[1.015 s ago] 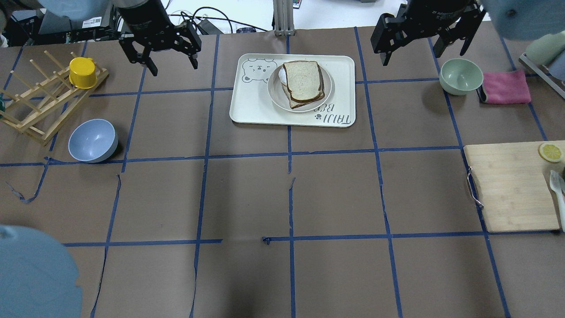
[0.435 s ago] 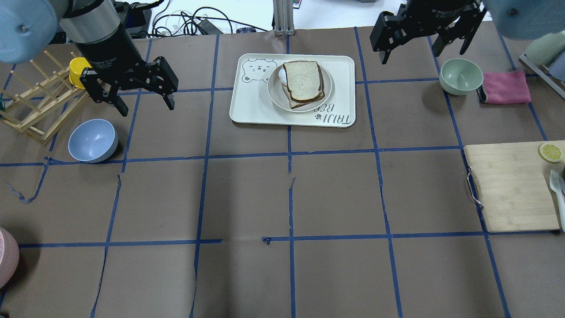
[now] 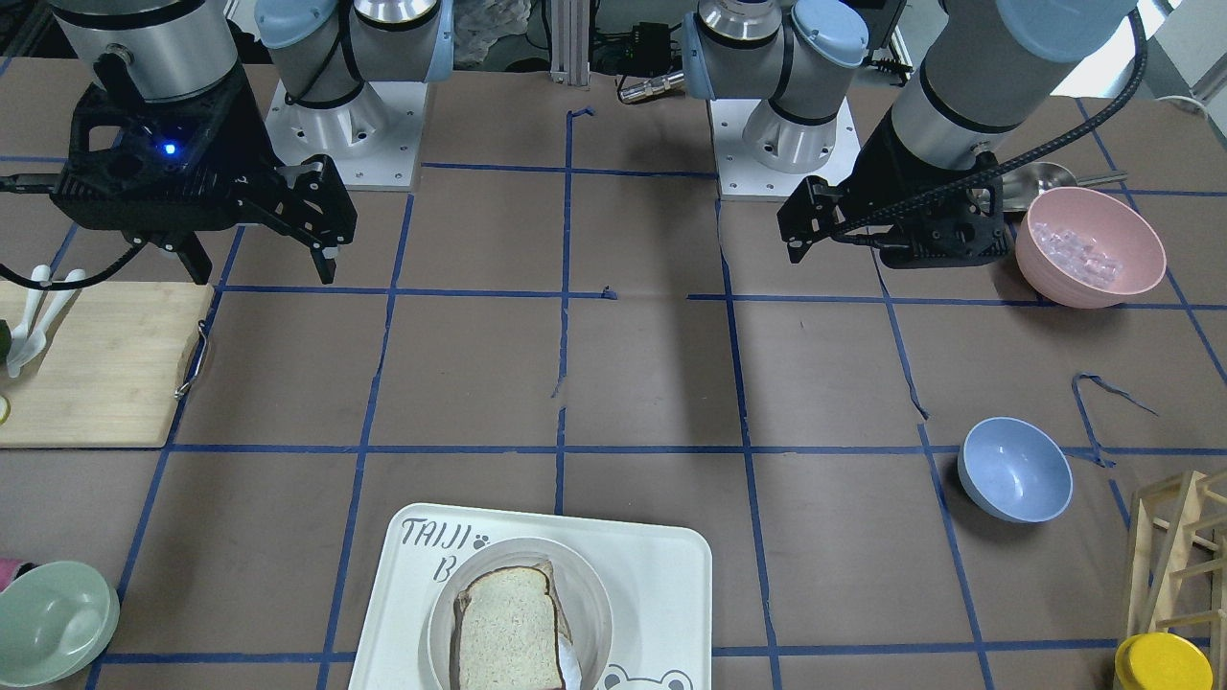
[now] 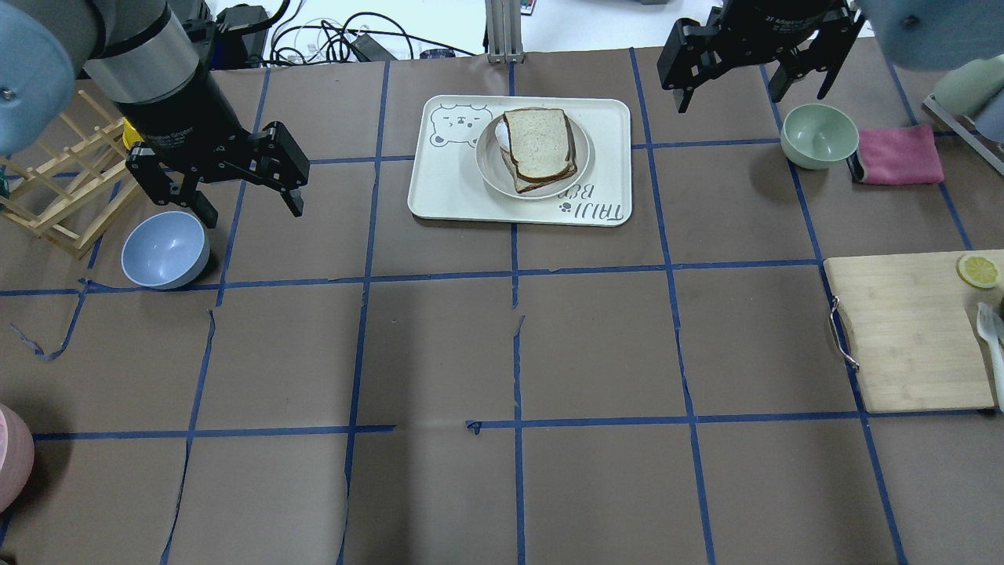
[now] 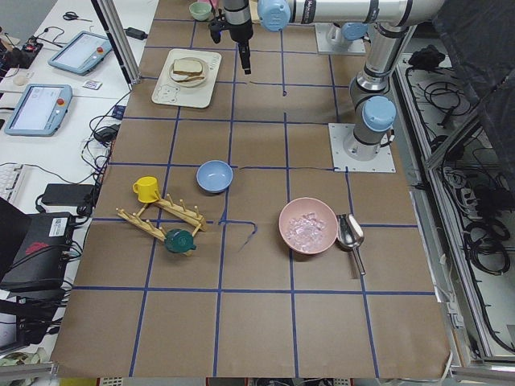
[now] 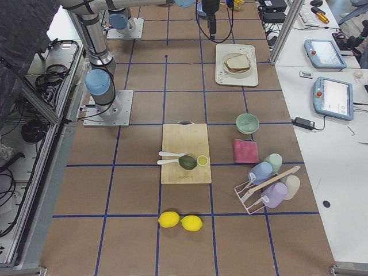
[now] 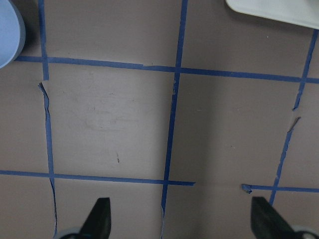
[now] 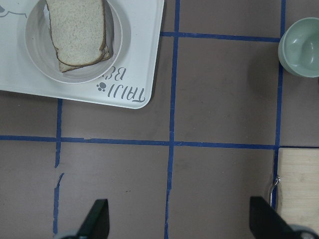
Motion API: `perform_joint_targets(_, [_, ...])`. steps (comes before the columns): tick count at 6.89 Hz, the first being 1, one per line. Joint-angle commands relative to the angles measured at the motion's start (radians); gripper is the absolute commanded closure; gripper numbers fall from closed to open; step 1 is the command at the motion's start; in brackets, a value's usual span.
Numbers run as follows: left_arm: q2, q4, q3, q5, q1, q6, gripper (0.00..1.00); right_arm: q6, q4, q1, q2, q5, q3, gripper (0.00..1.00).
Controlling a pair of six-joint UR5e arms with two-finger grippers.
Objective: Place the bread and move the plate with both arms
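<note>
The bread (image 4: pixel 540 143) lies on a second slice on the round cream plate (image 4: pixel 488 167), which sits in the white "TAIJI BEAR" tray (image 4: pixel 447 188) at the back middle. They also show in the front view: bread (image 3: pixel 506 623), plate (image 3: pixel 594 589); and in the right wrist view: bread (image 8: pixel 77 30), plate (image 8: pixel 118 55). My left gripper (image 4: pixel 252 212) is open and empty, left of the tray and next to the blue bowl (image 4: pixel 165 249). My right gripper (image 4: pixel 754 92) is open and empty, at the back, right of the tray.
A wooden rack (image 4: pixel 55 196) stands at the far left. A green bowl (image 4: pixel 820 135) and a pink cloth (image 4: pixel 898 155) lie right of the right gripper. A cutting board (image 4: pixel 910 329) with a lemon slice is at the right edge. A pink bowl (image 3: pixel 1088 244) stands near the robot's left base.
My left gripper has moved from the table's back edge toward the near left, and now hangs by the blue bowl. The right gripper has hardly moved. Bread and plate are unchanged.
</note>
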Motion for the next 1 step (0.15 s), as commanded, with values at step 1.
perform_joint_targets(1, [0.005,-0.001,-0.005,0.0,0.0,0.0,0.0,0.0,0.0,0.002,0.001,0.0,0.0,0.0])
